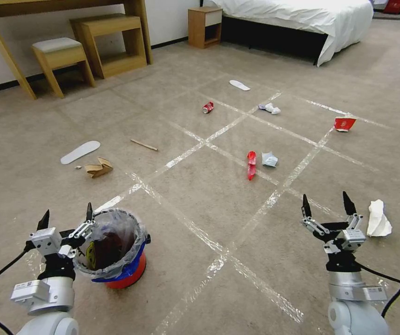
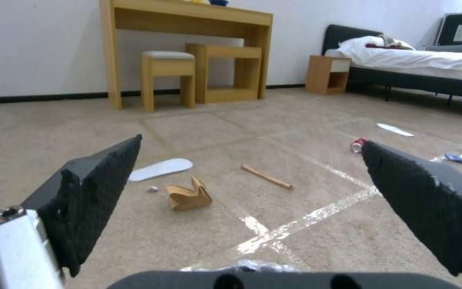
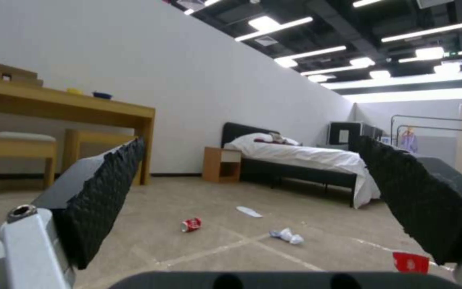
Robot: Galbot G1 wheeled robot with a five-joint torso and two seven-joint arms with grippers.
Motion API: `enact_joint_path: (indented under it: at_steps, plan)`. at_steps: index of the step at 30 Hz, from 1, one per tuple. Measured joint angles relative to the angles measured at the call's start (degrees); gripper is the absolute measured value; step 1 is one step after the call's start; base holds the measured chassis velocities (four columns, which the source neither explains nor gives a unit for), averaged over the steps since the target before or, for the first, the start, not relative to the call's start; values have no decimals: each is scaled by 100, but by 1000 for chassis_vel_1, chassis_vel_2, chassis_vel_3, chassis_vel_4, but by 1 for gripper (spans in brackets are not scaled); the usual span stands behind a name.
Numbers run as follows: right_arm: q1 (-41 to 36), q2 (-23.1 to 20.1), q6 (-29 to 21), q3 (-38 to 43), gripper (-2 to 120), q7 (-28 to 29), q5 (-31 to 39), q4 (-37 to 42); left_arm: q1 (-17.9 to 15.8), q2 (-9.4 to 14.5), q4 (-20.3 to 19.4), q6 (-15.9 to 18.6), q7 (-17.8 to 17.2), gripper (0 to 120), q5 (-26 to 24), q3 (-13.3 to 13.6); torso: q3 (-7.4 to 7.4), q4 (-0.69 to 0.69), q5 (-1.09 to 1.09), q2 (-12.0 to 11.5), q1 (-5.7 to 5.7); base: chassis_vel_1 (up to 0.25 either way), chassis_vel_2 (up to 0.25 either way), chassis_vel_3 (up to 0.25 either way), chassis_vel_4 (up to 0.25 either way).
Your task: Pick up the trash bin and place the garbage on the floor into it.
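Note:
The trash bin point(image 1: 116, 260), red-based with a blue band and a clear bag over its rim, stands on the floor point(image 1: 200, 209) at the near left. My left gripper point(image 1: 67, 214) is open at the bin's left rim, one finger by the bag's edge. My right gripper point(image 1: 326, 201) is open above bare carpet at the near right, beside a crumpled white paper point(image 1: 378, 218). Garbage lies scattered: a red wrapper point(image 1: 251, 164), a crushed can point(image 1: 207, 107), a red carton point(image 1: 344, 123), a white insole point(image 1: 80, 152), a cardboard scrap point(image 1: 98, 168) and a wooden stick point(image 1: 144, 145).
A wooden desk point(image 1: 60, 7) with a stool point(image 1: 60, 53) and a low shelf point(image 1: 111, 42) stands at the far left wall. A nightstand point(image 1: 204, 25) and a bed point(image 1: 302, 18) are at the far right. Tape strips cross the carpet.

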Motion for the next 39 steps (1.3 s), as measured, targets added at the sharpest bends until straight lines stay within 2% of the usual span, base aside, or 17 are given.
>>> enact_joint_path:
  at_steps: [28,39]
  plan:
    - [128,-4,4,-56,100,-96,-64,-179,-42,-66,57,-10,19,100,3,43,0,0,0,0,0,0,0,0,0]
    - [119,5,5,-51,100,-123,-72,-177,-12,-71,2,-19,20,100,-1,38,0,0,-2,0,0,-101,101,94,-107]
